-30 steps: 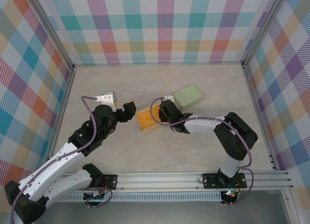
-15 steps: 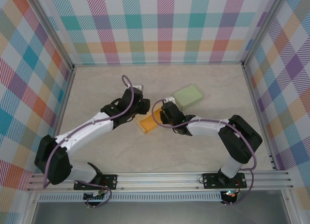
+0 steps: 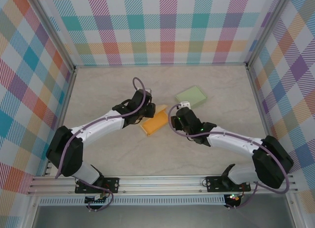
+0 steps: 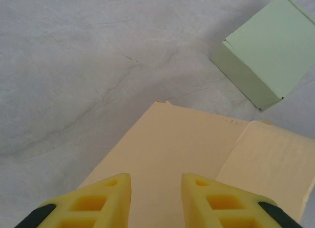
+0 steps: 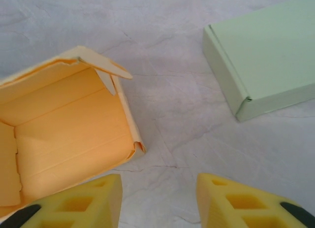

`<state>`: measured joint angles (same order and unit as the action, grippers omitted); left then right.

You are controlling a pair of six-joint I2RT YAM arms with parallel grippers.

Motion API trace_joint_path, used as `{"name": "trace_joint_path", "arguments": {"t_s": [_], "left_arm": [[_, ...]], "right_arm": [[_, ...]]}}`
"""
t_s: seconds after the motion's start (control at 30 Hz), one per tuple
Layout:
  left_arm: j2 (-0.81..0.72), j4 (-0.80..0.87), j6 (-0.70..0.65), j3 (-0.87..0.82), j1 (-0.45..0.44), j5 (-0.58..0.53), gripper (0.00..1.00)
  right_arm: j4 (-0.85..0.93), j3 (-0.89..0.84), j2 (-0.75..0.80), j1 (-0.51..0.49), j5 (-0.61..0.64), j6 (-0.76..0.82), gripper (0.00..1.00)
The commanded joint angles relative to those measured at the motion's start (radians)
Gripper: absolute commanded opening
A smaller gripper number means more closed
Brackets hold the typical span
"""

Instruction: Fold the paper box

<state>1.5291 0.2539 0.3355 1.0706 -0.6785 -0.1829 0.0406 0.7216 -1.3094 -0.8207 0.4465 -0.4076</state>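
At the middle of the bench (image 3: pixel 108 90) sits the orange box (image 3: pixel 153 123), between the two hands, with a green box (image 3: pixel 192 96) near it on the far right. The left hand (image 3: pixel 146 107) is over the box's far left side. In its wrist view, its fingers stand a narrow gap apart above the pale lid (image 4: pixel 172 154), with nothing visibly clamped between them. Whether they touch the lid I cannot tell. The right hand (image 3: pixel 174 122) is just right of the box, its fingers wide apart over bare bench and holding nothing. Its camera looks into the open box (image 5: pixel 64 124), where a corner tab (image 5: pixel 106 73) sticks outward.

As I judge it, the lid is about to be folded over. With nothing bracing the box, a push from the left hand could slide or tip the light paper rather than crease it. The loose tab may end up outside the lid and jam the closure. Pressing too hard could buckle a thin wall. A wide swing of the right arm might knock the green box (image 5: pixel 266 55).
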Motion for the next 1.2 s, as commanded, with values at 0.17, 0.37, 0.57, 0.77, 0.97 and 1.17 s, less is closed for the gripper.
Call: {"name": "trace_joint_path", "arguments": {"t_s": [0.17, 0.37, 0.57, 0.77, 0.97, 1.17], "left_arm": [[0.049, -0.082, -0.037, -0.056, 0.005, 0.061, 0.30], [0.072, -0.111, -0.033, -0.101, 0.003, 0.066, 0.29], [0.106, -0.150, -0.023, -0.147, 0.004, 0.071, 0.29], [0.149, -0.199, -0.006, -0.194, 0.002, 0.069, 0.28], [0.168, -0.196, -0.007, -0.185, 0.000, 0.061, 0.26], [0.039, -0.156, -0.012, -0.174, 0.000, 0.062, 0.25]], "right_arm": [[0.252, 0.096, 0.069, -0.005, 0.106, -0.046, 0.60], [0.293, 0.170, 0.041, 0.012, 0.107, -0.030, 0.66], [0.300, 0.205, 0.025, 0.042, 0.049, -0.017, 0.66], [0.282, 0.196, 0.019, 0.082, -0.056, -0.026, 0.67], [0.267, 0.193, -0.009, 0.116, -0.144, -0.030, 0.67], [0.222, 0.180, -0.038, 0.150, -0.262, 0.013, 0.67]]}}
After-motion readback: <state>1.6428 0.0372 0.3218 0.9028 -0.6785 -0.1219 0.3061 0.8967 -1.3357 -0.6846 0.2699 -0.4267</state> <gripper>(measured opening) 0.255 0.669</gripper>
